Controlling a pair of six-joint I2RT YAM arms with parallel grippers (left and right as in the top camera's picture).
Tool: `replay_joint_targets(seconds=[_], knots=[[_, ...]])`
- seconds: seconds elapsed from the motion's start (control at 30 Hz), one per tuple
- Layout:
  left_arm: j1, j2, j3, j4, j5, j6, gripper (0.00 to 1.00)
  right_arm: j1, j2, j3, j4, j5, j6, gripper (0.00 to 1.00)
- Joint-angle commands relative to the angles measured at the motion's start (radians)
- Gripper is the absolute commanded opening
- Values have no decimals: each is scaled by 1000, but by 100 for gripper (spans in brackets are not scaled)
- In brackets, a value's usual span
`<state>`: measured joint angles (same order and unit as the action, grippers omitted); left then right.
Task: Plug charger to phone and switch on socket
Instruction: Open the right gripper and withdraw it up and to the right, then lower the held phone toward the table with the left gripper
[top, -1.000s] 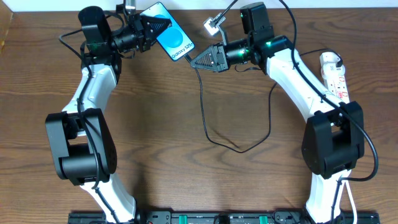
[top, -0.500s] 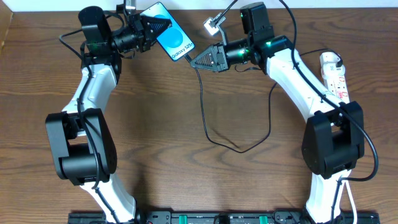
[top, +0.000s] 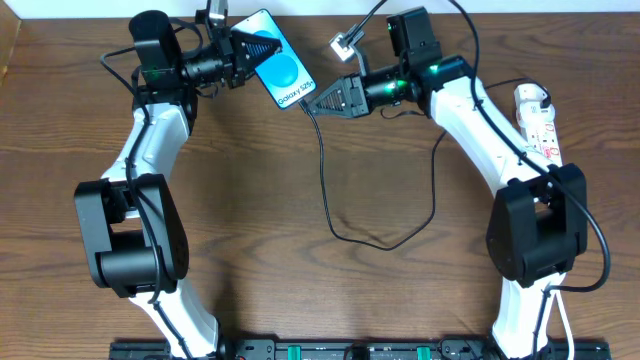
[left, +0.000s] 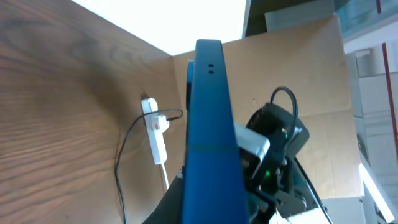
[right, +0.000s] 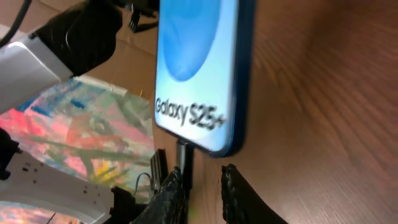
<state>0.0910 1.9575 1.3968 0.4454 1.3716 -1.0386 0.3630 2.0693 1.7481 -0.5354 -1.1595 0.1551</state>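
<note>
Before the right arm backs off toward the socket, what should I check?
1. phone clamped by left gripper: ok.
2. plug tip seated in the phone's bottom edge: ok.
3. right gripper parted, plug tip not pinched: ok.
4. cable slack, no snag in view: ok.
5. socket switch position: cannot tell.

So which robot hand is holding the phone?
The left gripper, at the overhead view's top left: it clamps the phone. The right gripper only points at the charger plug in the phone's end.
</note>
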Motion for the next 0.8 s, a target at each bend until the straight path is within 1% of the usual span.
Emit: replay_joint_targets(seconds=[0.0, 0.1, 0.3, 0.37, 0.57, 0.67, 0.77], knots=[[5, -22, -2, 5, 58, 14, 8, -46, -24, 25, -16, 17, -23, 21], [5, -22, -5, 5, 57, 18, 7, -78, -24, 25, -49, 48, -23, 22], [2, -17, -55, 5, 59, 25, 7, -120, -24, 24, -156, 230, -26, 29], [0, -12, -72, -21, 59, 40, 7, -121, -24, 24, -177, 261, -42, 29], [-12, -10, -84, -266, 49, 243, 7, -120, -23, 24, -214, 340, -48, 30], [-20, -10, -84, -359, 10, 304, 7, -120, -23, 24, -222, 349, -48, 31], [-32, -10, -84, -433, -52, 333, 7, -120, -23, 24, -228, 350, -52, 33]])
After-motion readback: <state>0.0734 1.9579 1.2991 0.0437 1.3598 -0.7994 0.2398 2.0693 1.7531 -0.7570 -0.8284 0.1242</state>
